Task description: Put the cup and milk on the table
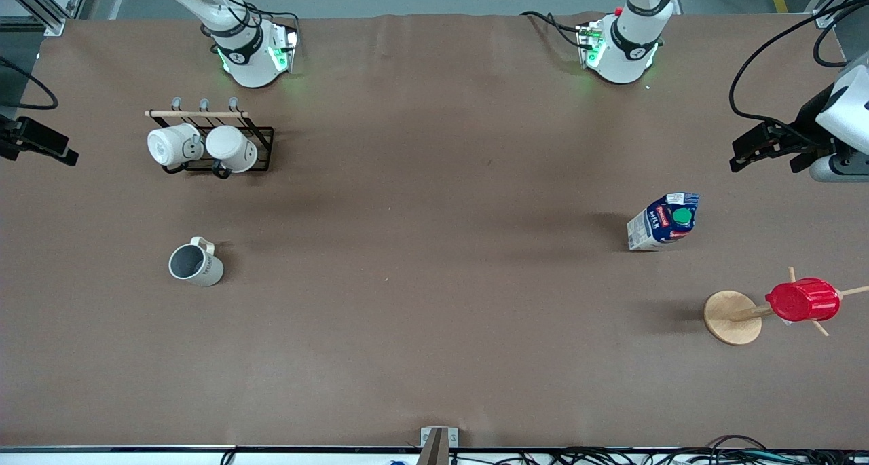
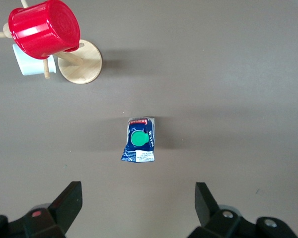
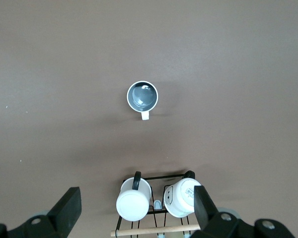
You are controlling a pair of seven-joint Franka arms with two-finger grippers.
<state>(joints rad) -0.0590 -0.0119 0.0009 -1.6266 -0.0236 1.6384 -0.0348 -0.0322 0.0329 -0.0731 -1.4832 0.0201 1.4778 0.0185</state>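
Cup and milk stood upright on table; both pincers held spread and empty.

The cup (image 1: 196, 264) was seen toward the right arm's end, nearer the camera than the mug rack (image 1: 210, 142). The milk (image 1: 663, 222) stood toward the left arm's end of the table (image 1: 434, 302), near the red cup (image 1: 803, 299). Left pincer (image 2: 138, 208) was high over the table; right pincer (image 3: 137, 210) likewise.

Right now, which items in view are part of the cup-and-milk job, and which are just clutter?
Job items:
- cup, upright on the table, toward the right arm's end
- milk, upright, toward the left arm's end

Just lying about:
- two white mugs hanging on the black rack
- red cup on the wooden mug tree
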